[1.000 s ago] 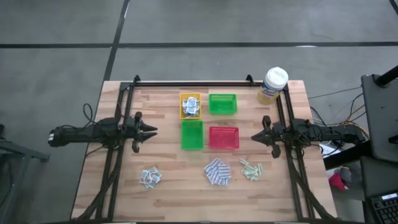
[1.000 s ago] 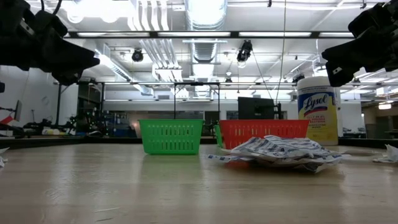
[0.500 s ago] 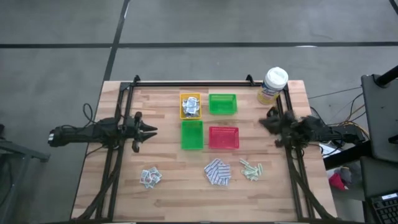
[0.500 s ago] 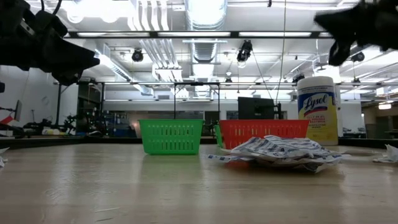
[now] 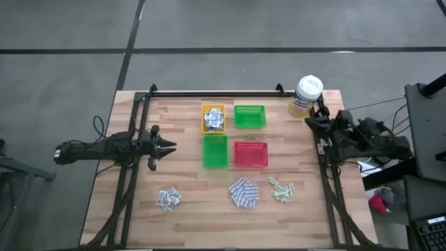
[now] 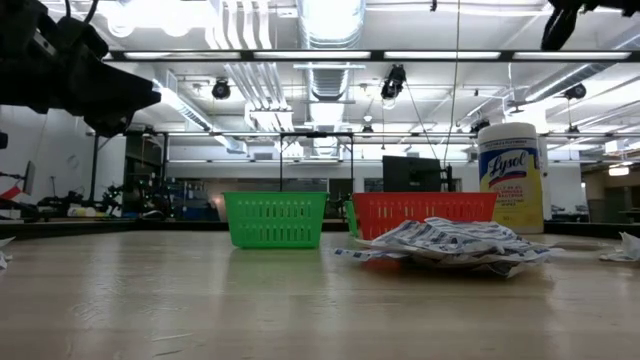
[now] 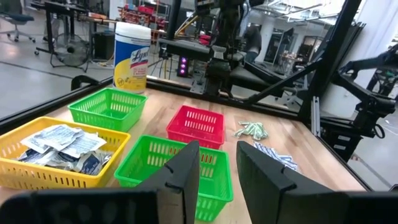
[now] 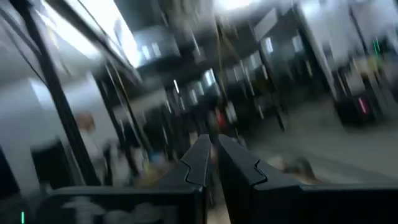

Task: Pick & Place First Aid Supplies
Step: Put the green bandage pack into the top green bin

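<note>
The first aid supplies lie in three loose heaps on the table's near half: white-grey sachets (image 5: 168, 199), blue-and-white pads (image 5: 244, 193) and pale green strips (image 5: 281, 189). More sachets (image 7: 59, 142) fill the yellow tray (image 5: 213, 118). My left gripper (image 5: 171, 146) hovers level at the table's left, open and holding nothing, pointing at the near green tray (image 7: 180, 168). My right gripper (image 5: 307, 120) is raised high at the right, beside the yellow canister (image 5: 305, 95), shut and holding nothing; its wrist view (image 8: 213, 140) shows only the room.
A second green tray (image 5: 249, 116) and a red tray (image 5: 251, 154) stand in the block of trays at the table's middle. The canister stands upright at the far right corner. Dark frame rails (image 5: 216, 93) run along the far edge and both sides.
My right gripper has risen well above the table and tipped its fingers upward, rolling a little and drifting toward the far edge and the canister. It has stayed shut. The supplies and trays lie as before.
</note>
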`<state>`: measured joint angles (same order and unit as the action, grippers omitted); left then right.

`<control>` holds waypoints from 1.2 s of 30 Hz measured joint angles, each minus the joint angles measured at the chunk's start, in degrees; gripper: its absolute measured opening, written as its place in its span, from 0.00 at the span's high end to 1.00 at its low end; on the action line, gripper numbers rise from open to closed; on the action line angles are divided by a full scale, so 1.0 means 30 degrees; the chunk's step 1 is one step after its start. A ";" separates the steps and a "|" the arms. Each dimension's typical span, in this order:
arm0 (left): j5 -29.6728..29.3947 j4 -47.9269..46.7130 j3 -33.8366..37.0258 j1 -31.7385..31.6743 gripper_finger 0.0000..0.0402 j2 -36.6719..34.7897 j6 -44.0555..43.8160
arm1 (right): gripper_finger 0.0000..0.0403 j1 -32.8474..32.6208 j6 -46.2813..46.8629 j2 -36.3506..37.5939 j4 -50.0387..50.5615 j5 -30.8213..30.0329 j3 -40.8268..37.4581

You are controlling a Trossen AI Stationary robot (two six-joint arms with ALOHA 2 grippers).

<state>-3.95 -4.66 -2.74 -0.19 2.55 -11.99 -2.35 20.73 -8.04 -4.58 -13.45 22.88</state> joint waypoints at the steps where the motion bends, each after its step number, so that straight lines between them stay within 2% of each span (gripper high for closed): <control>1: -0.0007 0.0007 0.0001 0.0000 0.73 0.0000 0.0001 | 0.93 0.0000 0.0434 -0.0481 0.1681 0.0005 0.0947; 6: -0.0013 0.0036 0.0004 0.0000 0.73 0.0000 0.0001 | 0.93 -0.0007 0.1546 -0.3230 0.6994 0.0849 0.4863; 11: -0.0013 0.0050 0.0007 -0.0004 0.73 0.0007 0.0001 | 0.93 -0.0007 0.2050 -0.6320 1.0570 0.4210 0.7628; 16: -0.0006 0.0058 0.0000 -0.0004 0.73 0.0007 0.0001 | 0.93 -0.0007 0.3982 -0.9032 1.5774 0.7834 0.9707; 23: -0.0006 0.0072 0.0000 -0.0007 0.73 0.0007 0.0001 | 0.93 -0.0008 0.6715 -1.1062 2.1736 0.9392 1.0827; 32: 0.0001 0.0160 0.0036 -0.0001 0.73 0.0007 0.0001 | 0.93 -0.0007 1.0092 -1.1530 2.2387 0.9515 0.9374; 36: 0.0001 0.0152 0.0036 -0.0006 0.73 0.0007 0.0001 | 0.93 -0.0153 0.9348 -1.1795 2.0003 0.9528 0.8116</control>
<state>-3.95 -4.21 -2.63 -0.20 2.57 -11.99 -2.81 48.77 -43.42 55.43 15.13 47.23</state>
